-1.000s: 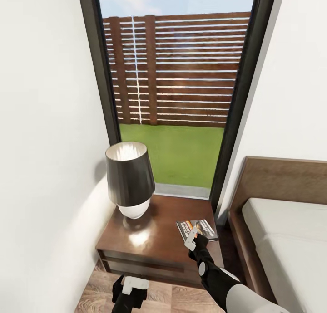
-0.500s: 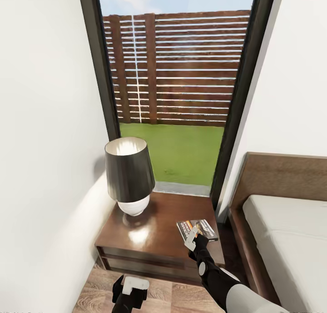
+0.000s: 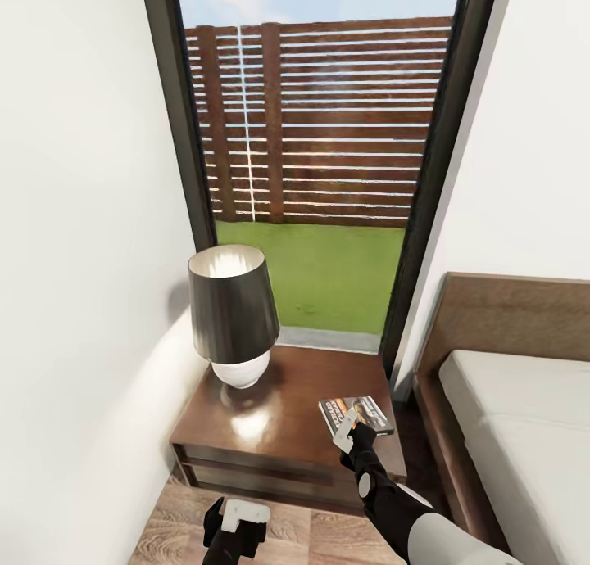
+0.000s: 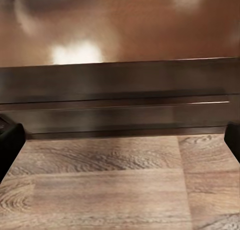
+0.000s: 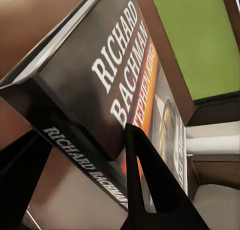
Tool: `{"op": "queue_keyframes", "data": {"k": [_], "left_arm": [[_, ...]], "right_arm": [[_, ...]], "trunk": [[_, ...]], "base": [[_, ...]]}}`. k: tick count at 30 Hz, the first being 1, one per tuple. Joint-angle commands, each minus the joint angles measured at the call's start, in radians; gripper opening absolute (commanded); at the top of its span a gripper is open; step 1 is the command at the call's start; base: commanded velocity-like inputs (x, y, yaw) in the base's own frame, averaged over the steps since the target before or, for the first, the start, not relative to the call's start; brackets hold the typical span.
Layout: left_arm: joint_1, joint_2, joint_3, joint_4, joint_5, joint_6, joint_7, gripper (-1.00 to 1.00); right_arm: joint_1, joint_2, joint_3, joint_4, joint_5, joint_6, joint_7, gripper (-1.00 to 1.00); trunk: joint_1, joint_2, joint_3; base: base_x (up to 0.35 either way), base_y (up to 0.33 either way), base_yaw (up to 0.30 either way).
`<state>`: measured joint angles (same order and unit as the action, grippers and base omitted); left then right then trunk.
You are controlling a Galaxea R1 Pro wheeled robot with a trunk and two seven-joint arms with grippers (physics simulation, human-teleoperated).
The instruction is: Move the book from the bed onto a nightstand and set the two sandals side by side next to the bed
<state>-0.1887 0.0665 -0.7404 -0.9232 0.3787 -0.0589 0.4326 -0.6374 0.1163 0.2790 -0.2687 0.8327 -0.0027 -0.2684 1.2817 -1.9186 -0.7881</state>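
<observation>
Still, book [image 3: 356, 413] between end effector [image 3: 347, 431] fingers.

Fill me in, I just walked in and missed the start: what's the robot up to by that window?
The right end effector is gripping a book at the near right corner of the nightstand, beside the bed. In the right wrist view a finger lies across the cover, so the book is not released yet. A lamp stands at the nightstand's far left. The left end effector is low over the floor in front of the nightstand, open and empty.
</observation>
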Motion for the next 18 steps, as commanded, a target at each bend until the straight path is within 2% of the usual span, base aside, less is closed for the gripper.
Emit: {"op": "queue_keyframes", "data": {"k": [1, 5, 10, 18], "left_arm": [[-0.002, 0.001, -0.006, 0.000, 0.010, -0.006, 0.008, 1.00], [-0.002, 0.001, -0.007, 0.000, 0.011, -0.005, 0.008, 1.00], [-0.002, 0.001, -0.008, 0.000, 0.010, -0.008, 0.008, 1.00], [-0.002, 0.000, -0.010, 0.000, 0.009, -0.007, 0.008, 1.00]], "right_arm": [[-0.001, 0.000, 0.000, 0.002, 0.008, 0.000, -0.005, -1.00], [-0.001, 0.000, 0.000, 0.001, 0.008, 0.000, -0.005, -1.00], [-0.001, 0.000, 0.000, 0.002, 0.007, 0.000, -0.005, -1.00], [-0.001, 0.000, 0.000, 0.002, 0.008, 0.000, -0.005, -1.00]], "trunk": [[0.000, 0.000, -0.001], [0.000, 0.000, -0.001], [0.000, 0.000, -0.001], [0.031, -0.056, -0.026]], "base": [[0.177, 0.000, 0.000], [0.153, 0.000, 0.000], [0.032, 0.000, 0.000], [0.003, 0.000, 0.000]]}}
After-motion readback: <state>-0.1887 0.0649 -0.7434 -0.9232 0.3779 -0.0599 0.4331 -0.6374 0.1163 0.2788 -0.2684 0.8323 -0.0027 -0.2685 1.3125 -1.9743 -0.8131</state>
